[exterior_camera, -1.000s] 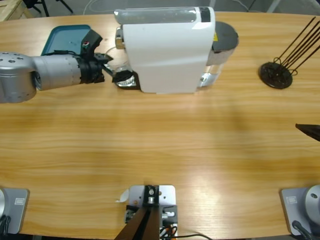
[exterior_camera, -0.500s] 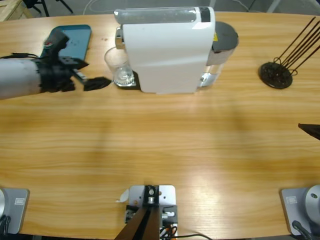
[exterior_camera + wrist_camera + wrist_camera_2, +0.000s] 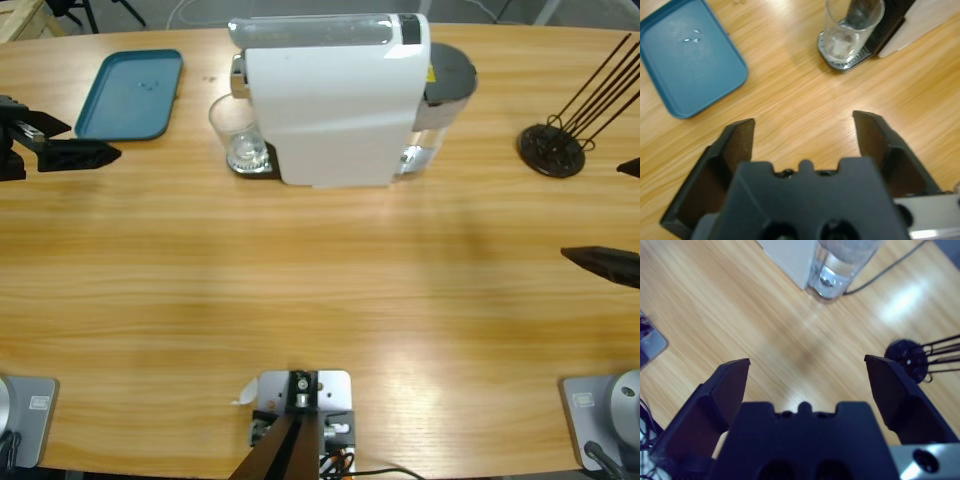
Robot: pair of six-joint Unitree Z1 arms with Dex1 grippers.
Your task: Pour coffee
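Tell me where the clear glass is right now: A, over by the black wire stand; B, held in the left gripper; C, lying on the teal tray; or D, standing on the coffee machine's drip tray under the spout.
D: the clear glass stands upright on the dark drip tray against the white coffee machine, while the left gripper is open and holds nothing, and the teal tray carries no glass.

Left gripper (image 3: 804, 131), jaws spread wide, over bare wooden table (image 3: 790, 95). Teal tray (image 3: 687, 55) at ten o'clock. Clear glass (image 3: 852, 25) on black drip stand at one o'clock.
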